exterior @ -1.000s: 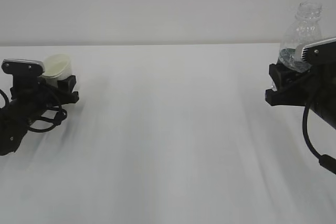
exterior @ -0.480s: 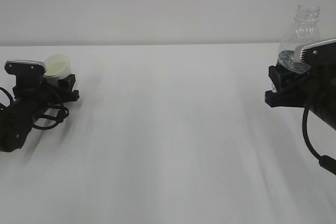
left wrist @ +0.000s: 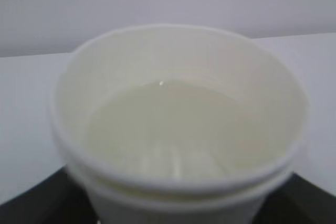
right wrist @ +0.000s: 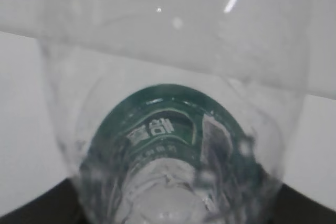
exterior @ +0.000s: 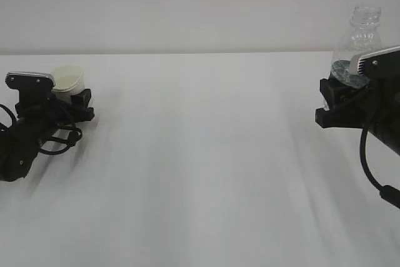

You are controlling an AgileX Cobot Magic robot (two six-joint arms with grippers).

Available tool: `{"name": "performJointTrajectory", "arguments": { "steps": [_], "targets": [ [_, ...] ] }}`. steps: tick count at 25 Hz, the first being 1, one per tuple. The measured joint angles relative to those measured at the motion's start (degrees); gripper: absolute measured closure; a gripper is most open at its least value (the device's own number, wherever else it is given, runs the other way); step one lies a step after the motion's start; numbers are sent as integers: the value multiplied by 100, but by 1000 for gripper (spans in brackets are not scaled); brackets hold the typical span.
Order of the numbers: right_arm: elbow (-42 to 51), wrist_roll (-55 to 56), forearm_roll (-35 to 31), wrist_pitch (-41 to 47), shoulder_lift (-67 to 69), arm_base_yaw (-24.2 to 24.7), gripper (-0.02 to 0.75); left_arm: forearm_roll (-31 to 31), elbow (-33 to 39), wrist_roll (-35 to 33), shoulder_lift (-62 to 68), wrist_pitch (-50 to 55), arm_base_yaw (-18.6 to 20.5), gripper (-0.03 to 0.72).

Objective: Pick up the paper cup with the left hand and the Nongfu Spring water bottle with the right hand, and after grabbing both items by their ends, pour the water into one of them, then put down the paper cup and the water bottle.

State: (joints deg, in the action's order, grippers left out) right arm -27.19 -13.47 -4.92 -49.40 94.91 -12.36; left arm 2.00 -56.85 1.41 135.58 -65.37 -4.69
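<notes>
Viewing the white surface [exterior: 200, 154], we find the paper cup [exterior: 67, 80] upright between the left tool's [exterior: 74, 101] jaws, grip undeterminable; the right tool [exterior: 337, 95] is clamped around the bottle [exterior: 357, 42].

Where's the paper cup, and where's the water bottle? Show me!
paper cup [left wrist: 178, 129], left wrist view, on its pale inside bottom.
water bottle [exterior: 361, 29], exterior view, on its clear upper body below the neck.
</notes>
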Motion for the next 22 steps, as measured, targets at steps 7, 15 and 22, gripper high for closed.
{"name": "performJointTrajectory", "arguments": {
  "steps": [7, 15, 22],
  "targets": [
    [0, 0, 0, 0, 0, 0, 351, -48, 0, 0, 4, 0, 0, 84],
    [0, 0, 0, 0, 0, 0, 351, -113, 174, 0, -105, 0, 0, 82],
    [0, 0, 0, -10, 0, 0, 351, -135, 621, 0, -406, -12, 0, 83]
  ]
}}
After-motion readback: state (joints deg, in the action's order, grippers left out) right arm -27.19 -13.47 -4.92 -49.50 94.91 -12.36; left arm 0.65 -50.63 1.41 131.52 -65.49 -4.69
